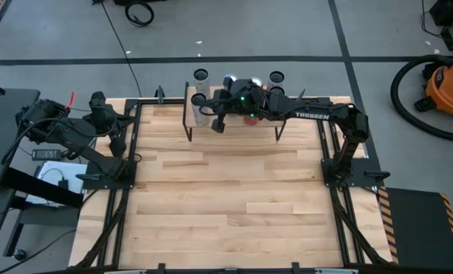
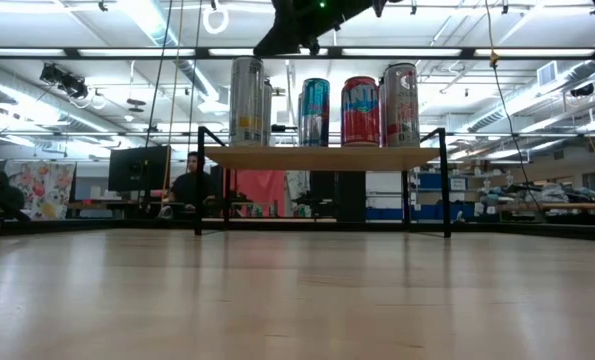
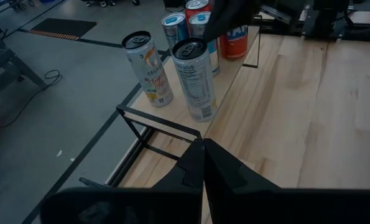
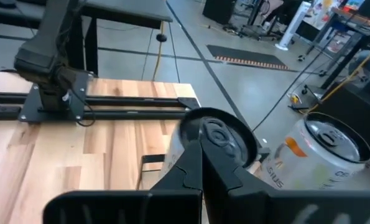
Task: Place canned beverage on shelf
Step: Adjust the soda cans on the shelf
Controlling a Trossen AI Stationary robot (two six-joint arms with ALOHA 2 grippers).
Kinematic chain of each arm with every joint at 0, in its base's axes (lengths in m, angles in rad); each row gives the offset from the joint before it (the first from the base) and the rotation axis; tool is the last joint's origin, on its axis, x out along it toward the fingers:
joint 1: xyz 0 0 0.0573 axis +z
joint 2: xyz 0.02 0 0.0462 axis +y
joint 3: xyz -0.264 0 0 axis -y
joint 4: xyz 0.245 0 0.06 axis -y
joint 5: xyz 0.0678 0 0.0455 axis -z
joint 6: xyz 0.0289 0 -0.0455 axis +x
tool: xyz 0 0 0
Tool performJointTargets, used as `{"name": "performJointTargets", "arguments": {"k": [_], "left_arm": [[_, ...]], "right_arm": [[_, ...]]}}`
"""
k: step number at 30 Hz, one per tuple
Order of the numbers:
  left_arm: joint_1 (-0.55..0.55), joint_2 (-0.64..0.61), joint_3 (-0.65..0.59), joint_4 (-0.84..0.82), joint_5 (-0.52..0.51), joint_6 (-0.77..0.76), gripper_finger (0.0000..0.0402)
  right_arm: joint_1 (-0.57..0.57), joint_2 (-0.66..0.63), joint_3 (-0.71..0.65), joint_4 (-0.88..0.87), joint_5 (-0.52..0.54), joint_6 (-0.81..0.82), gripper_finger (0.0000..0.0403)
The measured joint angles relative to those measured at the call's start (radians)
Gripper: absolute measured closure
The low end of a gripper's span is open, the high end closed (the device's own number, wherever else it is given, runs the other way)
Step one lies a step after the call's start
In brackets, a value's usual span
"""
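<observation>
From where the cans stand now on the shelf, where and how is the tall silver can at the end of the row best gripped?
Grip the tall silver can around the middle of its round body, jaws level, coming from the open table side of the shelf. It stands upright at the row's end. A white can stands close behind it, so coming from the back looks crowded. This is a judgement only.

Several tall cans [image 2: 314,112] stand upright in a row on the black-legged light-wood shelf [image 2: 322,157].

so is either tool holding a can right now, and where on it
Nothing is held. The right tool is shut and empty above the cans on the shelf; the left tool is shut and empty at the table's left side.
</observation>
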Motion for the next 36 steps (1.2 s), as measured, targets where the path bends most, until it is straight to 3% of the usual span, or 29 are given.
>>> {"name": "performJointTargets", "arguments": {"k": [25, 36], "left_arm": [[0.000, 0.000, 0.000, 0.000, 0.000, 0.000, 0.0395], [0.000, 0.000, 0.000, -0.001, 0.000, 0.005, 0.0395]], "right_arm": [[-0.079, 0.044, 0.006, 0.068, -0.061, 0.045, 0.0400], [-0.075, 0.061, 0.024, 0.098, -0.002, 0.040, 0.0400]]}}
